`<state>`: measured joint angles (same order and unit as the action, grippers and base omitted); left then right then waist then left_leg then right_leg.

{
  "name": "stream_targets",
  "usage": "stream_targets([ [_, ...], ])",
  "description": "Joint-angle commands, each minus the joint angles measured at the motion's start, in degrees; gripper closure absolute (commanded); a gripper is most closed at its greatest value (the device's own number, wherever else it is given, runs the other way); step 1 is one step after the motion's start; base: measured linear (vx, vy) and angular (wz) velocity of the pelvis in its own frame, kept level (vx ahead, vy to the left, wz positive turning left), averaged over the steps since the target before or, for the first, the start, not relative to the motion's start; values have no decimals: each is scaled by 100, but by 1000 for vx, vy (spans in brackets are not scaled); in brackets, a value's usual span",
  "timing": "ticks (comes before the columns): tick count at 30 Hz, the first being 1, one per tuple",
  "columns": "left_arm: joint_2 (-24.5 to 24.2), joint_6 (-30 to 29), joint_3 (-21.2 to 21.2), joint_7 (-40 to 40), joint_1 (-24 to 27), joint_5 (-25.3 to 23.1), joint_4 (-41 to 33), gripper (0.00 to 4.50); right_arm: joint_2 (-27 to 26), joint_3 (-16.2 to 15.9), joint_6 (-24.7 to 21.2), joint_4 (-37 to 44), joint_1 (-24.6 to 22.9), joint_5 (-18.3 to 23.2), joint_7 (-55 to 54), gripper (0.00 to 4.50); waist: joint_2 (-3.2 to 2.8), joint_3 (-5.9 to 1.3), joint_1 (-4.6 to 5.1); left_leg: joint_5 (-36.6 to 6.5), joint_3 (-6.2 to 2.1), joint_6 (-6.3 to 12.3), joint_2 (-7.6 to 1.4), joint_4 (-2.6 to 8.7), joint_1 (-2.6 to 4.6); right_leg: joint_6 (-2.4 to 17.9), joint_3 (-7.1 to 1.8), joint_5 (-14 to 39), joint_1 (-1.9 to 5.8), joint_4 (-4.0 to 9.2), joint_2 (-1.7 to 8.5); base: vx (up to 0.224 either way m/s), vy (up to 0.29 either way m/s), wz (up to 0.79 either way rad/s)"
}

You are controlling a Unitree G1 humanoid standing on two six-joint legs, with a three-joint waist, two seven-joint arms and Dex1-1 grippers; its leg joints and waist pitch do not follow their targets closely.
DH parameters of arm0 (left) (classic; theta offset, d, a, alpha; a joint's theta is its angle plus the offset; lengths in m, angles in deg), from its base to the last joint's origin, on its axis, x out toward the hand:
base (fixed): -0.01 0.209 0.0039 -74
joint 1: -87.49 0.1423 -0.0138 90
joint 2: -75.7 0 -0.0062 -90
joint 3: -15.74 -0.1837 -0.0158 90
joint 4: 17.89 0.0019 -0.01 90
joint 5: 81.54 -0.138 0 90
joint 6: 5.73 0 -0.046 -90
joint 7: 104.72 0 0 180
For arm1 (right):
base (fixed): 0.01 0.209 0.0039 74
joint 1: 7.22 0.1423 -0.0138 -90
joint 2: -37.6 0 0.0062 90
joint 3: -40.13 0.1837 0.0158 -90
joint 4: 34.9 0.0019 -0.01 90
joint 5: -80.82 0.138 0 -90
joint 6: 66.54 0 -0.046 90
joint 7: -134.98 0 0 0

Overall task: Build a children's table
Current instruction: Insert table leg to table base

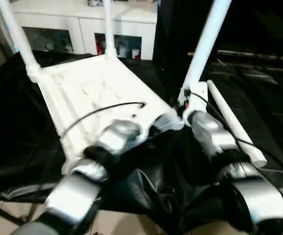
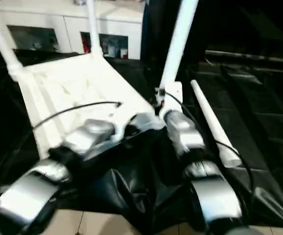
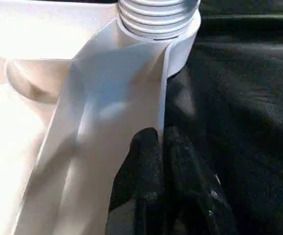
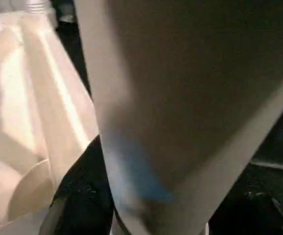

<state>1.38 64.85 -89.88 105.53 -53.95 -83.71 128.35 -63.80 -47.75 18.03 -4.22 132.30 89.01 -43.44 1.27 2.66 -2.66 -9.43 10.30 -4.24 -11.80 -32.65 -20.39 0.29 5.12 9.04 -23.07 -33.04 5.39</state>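
Nearest: two silver forearms reaching forward over a counter (image 1: pixel 19 147) draped in glossy, creased black sheeting.

Left hand (image 3: pixel 162 142) at the near rim of the tabletop (image 1: pixel 97 93), black fingers (image 3: pixel 141 186) closed on a thin white plastic edge just below a threaded collar (image 3: pixel 156 17). The edge runs between the fingers; judged as gripping the rim.

Right hand (image 1: pixel 184 108) at the near right corner socket (image 2: pixel 173 90), at the foot of the third leg (image 1: pixel 205 44). In the right wrist view, a broad pale tube close before the camera, black fingers on either side of it. Jaws about half apart by reading; whether clamped on that leg or merely around it cannot be told.

Tabletop lying underside up on the sheeting, tilted, ribbed moulded white plastic with raised rim and round corner sockets.

Beside the right forearm: fourth leg (image 1: pixel 234 127), loose, flat on the sheeting, long tapered white tube, smooth, blunt end toward the robot.

Farther: two legs (image 1: pixel 16 36) (image 1: pixel 108 27) standing in the far corner sockets. Beyond, a white cabinet (image 1: pixel 117 24) with open shelves.

Step in hand, as judged: seating or tightening the third leg in its socket. Three of four legs upright. Next move calls for a steady tabletop while that leg is turned home, then pick-up of the loose leg and alignment with the remaining near corner, where the threaded collar suggests a screw fit.
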Motion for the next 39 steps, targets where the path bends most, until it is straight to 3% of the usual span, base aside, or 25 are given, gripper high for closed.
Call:
stream_targets([
  [1,-58,68,256,-622,-297,-71,20,450,-261,-67,-352,-700,-347,-54,-63,259,-53,-352,-24,-2050,-37,-15,-66,389,27,961,-209,1886,218,433,245,0,0,0],
  [3,-69,101,254,-659,-327,-59,112,450,-311,-41,-325,-772,-300,-39,-120,259,-54,-359,-34,-1918,-28,15,-75,387,14,1109,-219,1528,242,389,255,0,0,0],
  [6,-106,127,276,-656,-351,-53,191,450,-305,-8,-294,-832,-296,-55,-138,259,-51,-347,-37,-1910,-18,62,-73,386,20,1133,-217,1541,249,398,258,0,0,0],
  [10,-132,192,329,-604,-417,-81,350,450,-259,98,-241,-953,-275,-113,-143,259,-56,-325,-33,-2117,-28,29,-72,397,43,1003,-206,2024,225,454,262,0,0,0],
  [16,-229,382,150,-79,-352,-138,228,450,-220,98,-304,-922,-259,-119,272,259,-49,-319,-31,-2199,-37,12,-81,411,39,998,-209,2042,225,457,266,0,0,0],
  [17,-409,589,-31,485,-193,-168,-53,450,-136,4,-327,-778,-328,-127,823,259,-28,-317,-32,-2201,-39,48,-76,414,22,977,-204,2093,236,464,268,0,0,0],
  [19,-523,720,-137,815,-92,-185,-227,450,-80,-58,-331,-683,-378,-134,1165,259,-20,-308,-14,-2148,-54,108,-76,432,-44,954,-204,2079,285,453,275,0,0,0],
  [21,-877,997,-291,1410,141,-203,-583,450,152,-320,-353,-332,-608,-204,2103,259,-29,-320,-16,-2026,-57,196,-108,425,-39,1036,-214,1935,297,448,298,0,0,0],
  [23,-1057,1052,-332,1693,259,-173,-760,450,309,-503,-369,-90,-772,-243,2596,259,-40,-332,-16,-1928,-43,177,-127,417,-2,1162,-228,1763,273,420,296,0,0,0],
  [26,-1489,1354,-360,2389,576,-19,-1232,450,788,-962,-326,678,-1295,-256,3782,259,-47,-340,-52,-1752,-37,217,-149,420,0,1260,-241,1412,297,374,291,0,0,0],
  [32,-1948,1508,-311,3053,931,161,-1784,450,1374,-1149,-444,1557,-1859,-32,5059,259,-51,-347,-150,-1671,-14,214,-183,418,44,1441,-250,1023,309,313,286,0,0,0],
  [35,-2337,1493,-289,3702,1231,372,-2324,450,1811,-1272,-755,2152,-2169,136,5997,259,-53,-337,-243,-1700,-16,178,-204,431,51,1389,-249,1200,322,307,289,0,0,0],
  [37,-2380,1465,-280,3781,1261,408,-2397,450,1861,-1300,-802,2200,-2186,146,6097,259,-71,-329,-268,-1735,4,150,-202,430,64,1365,-255,1281,275,322,282,0,0,0],
  [39,-2454,1406,-260,3932,1304,469,-2547,450,1950,-1369,-886,2262,-2186,161,6344,259,-48,-329,-274,-1805,-9,83,-194,437,64,1319,-251,1474,283,326,290,0,0,0],
])
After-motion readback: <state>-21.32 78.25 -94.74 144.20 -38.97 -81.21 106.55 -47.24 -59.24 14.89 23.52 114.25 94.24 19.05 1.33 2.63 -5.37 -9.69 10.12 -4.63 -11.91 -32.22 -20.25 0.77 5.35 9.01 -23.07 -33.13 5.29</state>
